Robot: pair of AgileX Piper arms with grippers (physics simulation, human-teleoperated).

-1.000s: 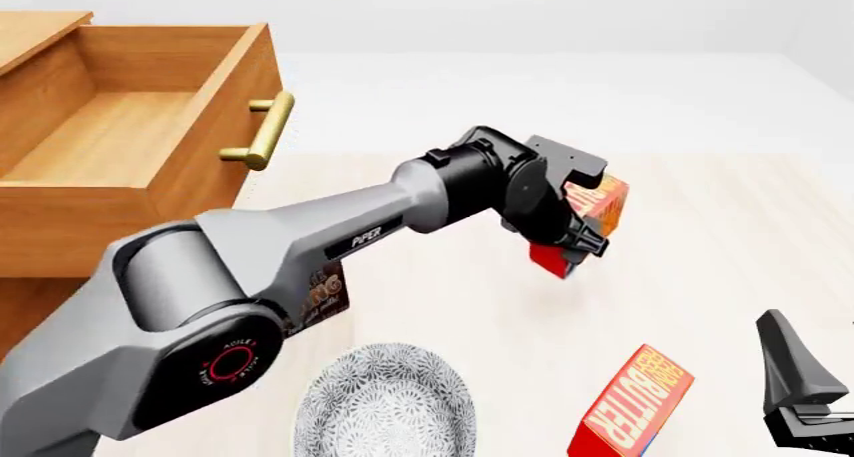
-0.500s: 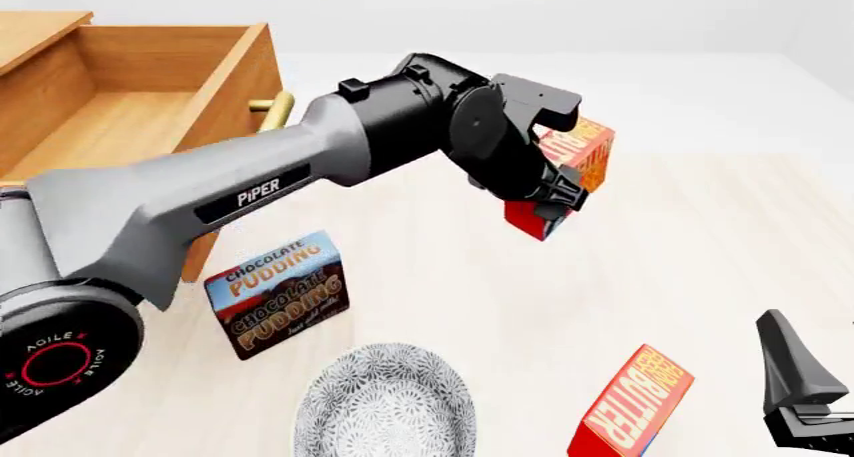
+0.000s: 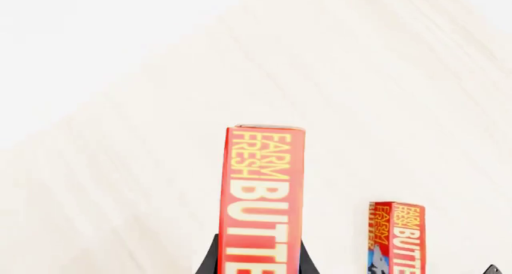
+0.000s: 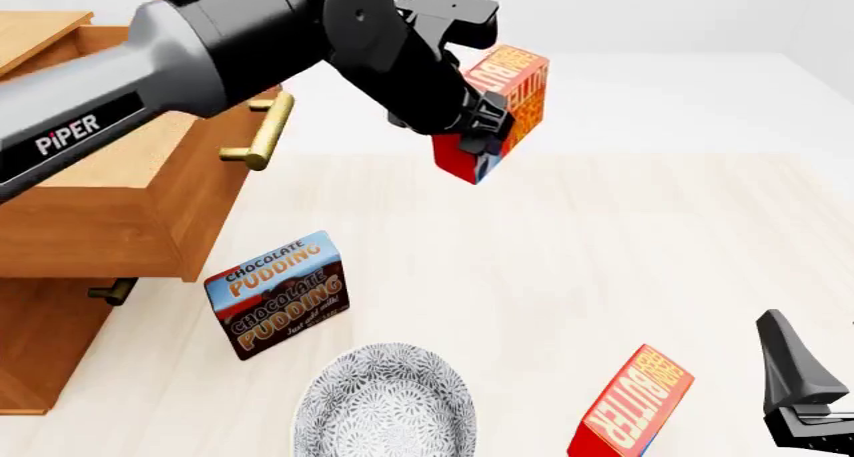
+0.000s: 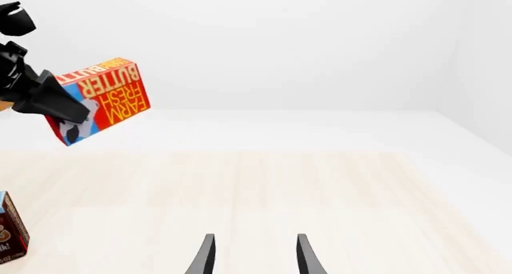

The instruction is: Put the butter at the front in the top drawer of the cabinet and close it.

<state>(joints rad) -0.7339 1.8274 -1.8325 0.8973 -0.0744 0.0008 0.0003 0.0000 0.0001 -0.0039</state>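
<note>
The left gripper grips the butter by its narrow sides (a light, stiff carton, probably slick); the right gripper stands parted, empty.

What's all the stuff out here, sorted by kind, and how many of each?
Butter cartons: 2, the butter held in the air by the left fingers and its twin on the table
Pudding boxes: 1
Plates: 1
Cabinets: 1, top drawer open
Total: 5
</note>
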